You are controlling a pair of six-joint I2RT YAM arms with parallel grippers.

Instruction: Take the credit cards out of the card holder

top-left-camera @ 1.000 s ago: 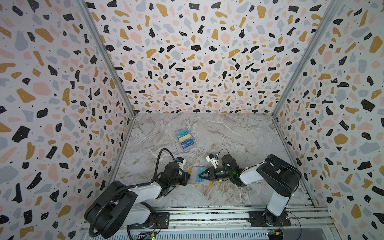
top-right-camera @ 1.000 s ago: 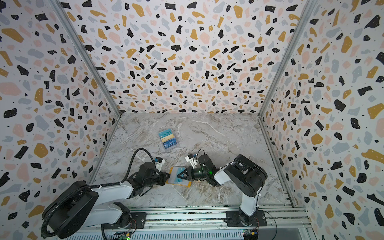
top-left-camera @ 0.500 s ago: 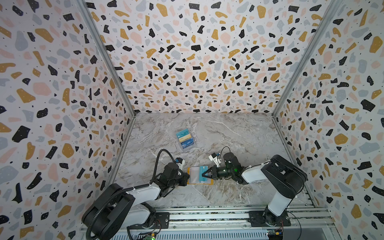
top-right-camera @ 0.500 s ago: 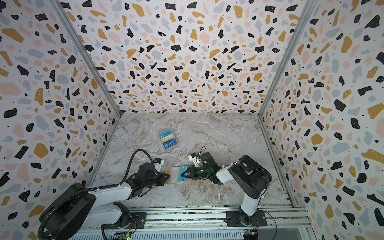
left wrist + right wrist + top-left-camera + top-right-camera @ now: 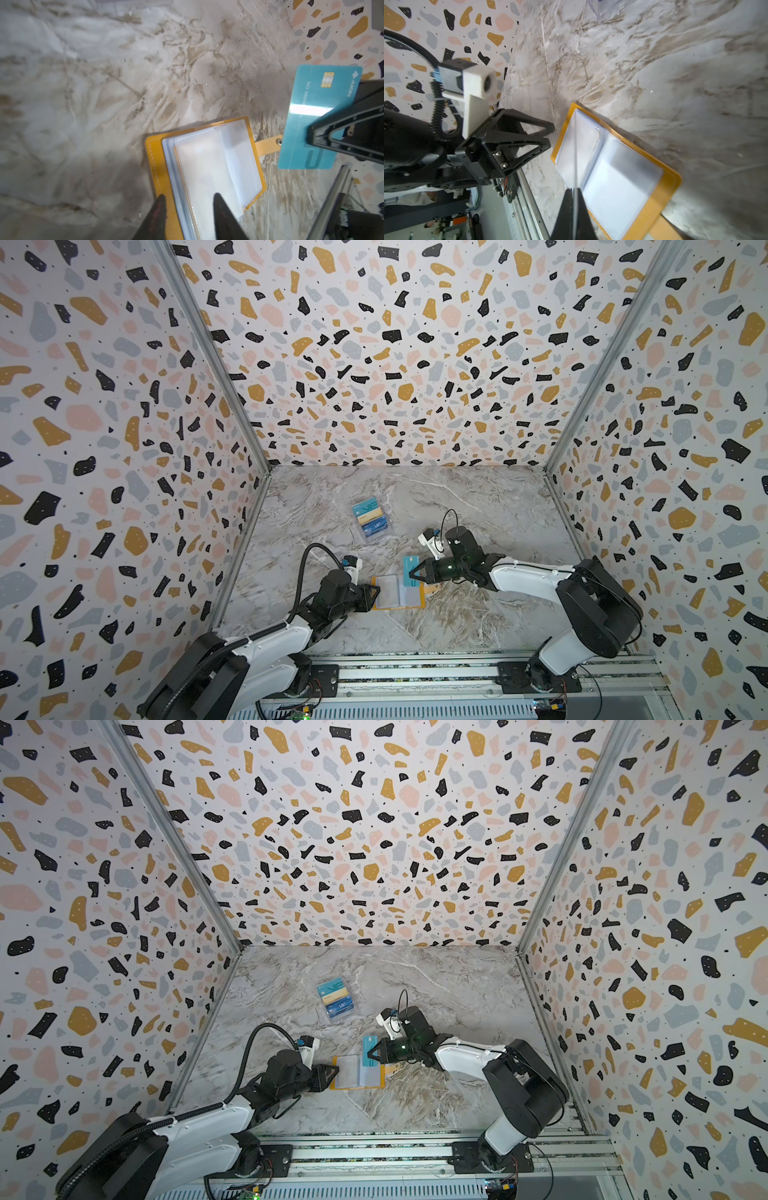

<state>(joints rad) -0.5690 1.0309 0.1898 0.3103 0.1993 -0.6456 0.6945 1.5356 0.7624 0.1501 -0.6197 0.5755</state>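
The mustard-yellow card holder (image 5: 398, 592) (image 5: 358, 1072) lies open on the marble table, its pale clear sleeves (image 5: 207, 166) facing up. My right gripper (image 5: 411, 574) (image 5: 370, 1054) (image 5: 574, 190) is shut on a teal credit card (image 5: 409, 568) (image 5: 369, 1047) (image 5: 311, 116) with a chip. It holds the card above the holder's right half, clear of the sleeves. In the right wrist view the card shows edge-on (image 5: 575, 145). My left gripper (image 5: 376, 591) (image 5: 336, 1073) (image 5: 189, 196) stands open at the holder's left edge. One fingertip is over the cover (image 5: 153, 158) and one over the sleeves.
A clear tiered plastic box (image 5: 371, 517) (image 5: 336, 997) holding several cards stands farther back, left of centre. The holder's snap tab (image 5: 268, 144) points toward the right arm. Speckled walls enclose three sides. A metal rail (image 5: 415, 672) runs along the table's front.
The left gripper has opened and let go of the holder's edge. The right gripper has drawn the teal card out to the right and up, and the holder now lies flat.
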